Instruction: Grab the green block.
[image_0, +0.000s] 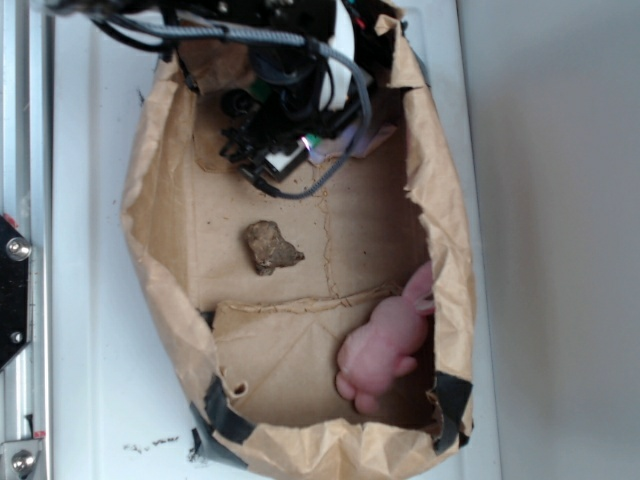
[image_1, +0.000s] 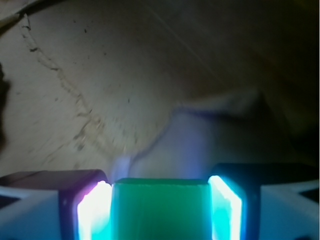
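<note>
In the wrist view the green block (image_1: 160, 207) fills the space between my two glowing pads (image_1: 95, 210), which press against both of its sides. My gripper (image_1: 160, 210) is shut on it, low over the brown paper floor. From the exterior view the gripper (image_0: 300, 148) sits at the far end of the paper bag (image_0: 150, 270), under black cables. There only a small green edge of the block (image_0: 313, 139) shows at the fingertips; the rest is hidden by the arm.
A brown rock-like lump (image_0: 270, 247) lies mid-bag. A pink plush bunny (image_0: 390, 340) rests against the near right wall. The bag's crumpled paper walls rise on all sides. A metal rail (image_0: 15, 250) runs along the left.
</note>
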